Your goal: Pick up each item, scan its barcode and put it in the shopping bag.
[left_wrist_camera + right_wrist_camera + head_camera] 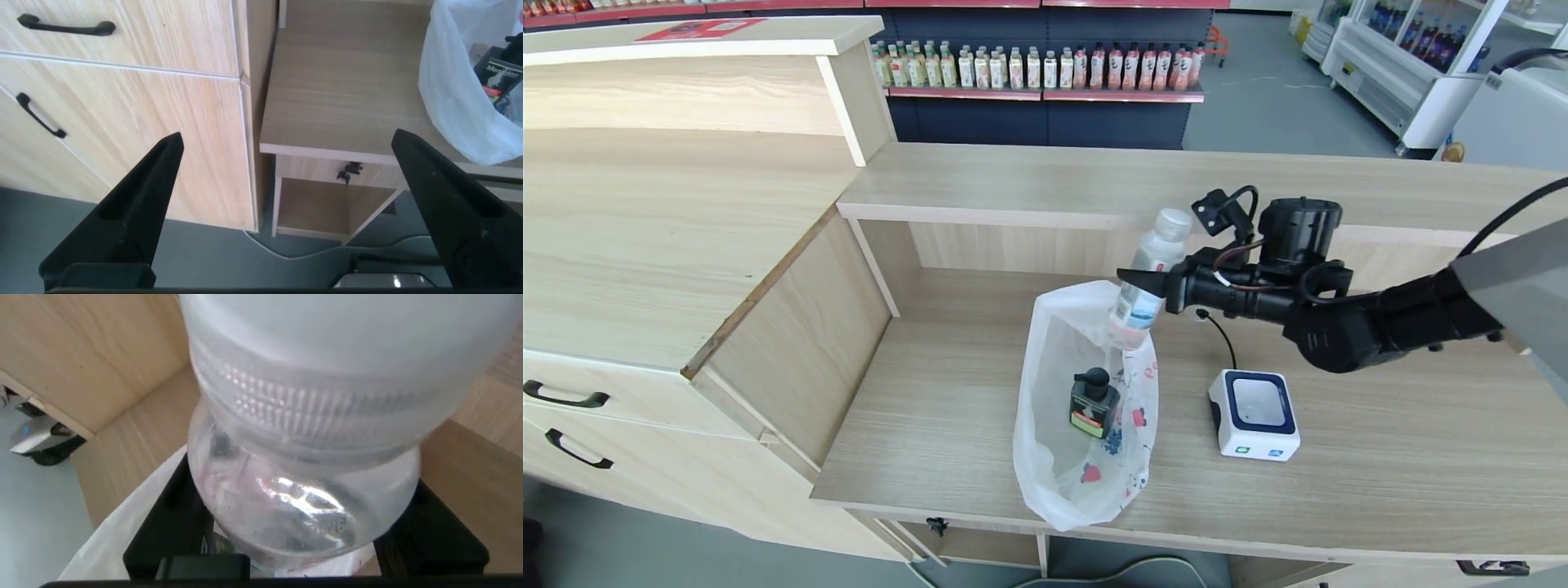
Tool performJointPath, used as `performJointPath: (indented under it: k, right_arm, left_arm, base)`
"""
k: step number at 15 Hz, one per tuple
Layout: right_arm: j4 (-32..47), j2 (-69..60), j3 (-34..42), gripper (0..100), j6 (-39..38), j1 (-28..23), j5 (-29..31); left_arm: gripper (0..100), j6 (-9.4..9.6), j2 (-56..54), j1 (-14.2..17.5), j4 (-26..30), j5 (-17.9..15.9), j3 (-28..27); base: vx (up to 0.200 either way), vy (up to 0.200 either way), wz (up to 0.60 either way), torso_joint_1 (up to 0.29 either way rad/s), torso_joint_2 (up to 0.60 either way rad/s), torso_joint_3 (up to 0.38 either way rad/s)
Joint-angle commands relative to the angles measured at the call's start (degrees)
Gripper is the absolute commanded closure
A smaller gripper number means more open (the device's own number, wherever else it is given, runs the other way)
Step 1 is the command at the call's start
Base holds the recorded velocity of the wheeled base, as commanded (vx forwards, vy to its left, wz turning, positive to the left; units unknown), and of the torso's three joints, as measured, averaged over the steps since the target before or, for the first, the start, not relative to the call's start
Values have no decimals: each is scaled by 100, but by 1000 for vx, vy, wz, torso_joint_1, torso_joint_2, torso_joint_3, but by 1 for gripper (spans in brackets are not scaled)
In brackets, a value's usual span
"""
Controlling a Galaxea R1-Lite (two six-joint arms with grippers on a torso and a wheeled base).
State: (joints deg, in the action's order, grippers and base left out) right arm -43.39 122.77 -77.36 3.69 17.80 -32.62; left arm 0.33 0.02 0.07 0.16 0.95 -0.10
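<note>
- Over the bag [1045, 425] mouth, mid-worktop, grips a tilted bottle [1137, 314] tight in the right gripper [1141, 283].
- Shows a pump bottle [1094, 404] already bagged.
- Leaves, seemingly, only the drop.
- Holds the left gripper [282, 212] spread wide, empty, off the front edge.

My right gripper [1141, 284] is black. The bottle [1162, 245] in it is clear, with a white cap and a white-and-blue label. Just below the gripper, the shopping bag [1045, 384] is translucent white with small red and blue printed figures. The pump bottle [1094, 404] inside is black with a red and green label. Below the gripper's wrist side, the scanner [1255, 412] is white with a dark blue frame and green lights. The desk [1380, 465] is pale wood grain. My left gripper [286, 139] is black too.
</note>
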Motion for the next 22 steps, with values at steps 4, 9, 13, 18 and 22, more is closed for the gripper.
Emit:
performJointPath:
  k: [4,9,13,18,22]
  right_arm:
    - [-47,1460,-1334,100,219,628,1]
    - [-65,1926,-1440,100,1424,584,10]
    - [-65,2075,-1510,100,1731,532,19]
    - [-65,2031,-1501,0,1898,435,1]
    - [-161,968,-1062,0,351,461,-7]
  left_arm:
    - [0,2,-2,1,2,2,1]
    - [0,2,-2,1,2,2,1]
    - [0,2,-2,1,2,2,1]
    - [0,2,-2,1,2,2,1]
    - [0,2,-2,1,2,2,1]
  base:
    - [0,0,0,0,0,0]
    - [0,0,0,0,0,0]
    - [0,0,0,0,0,0]
    - [0,0,0,0,0,0]
    - [0,0,0,0,0,0]
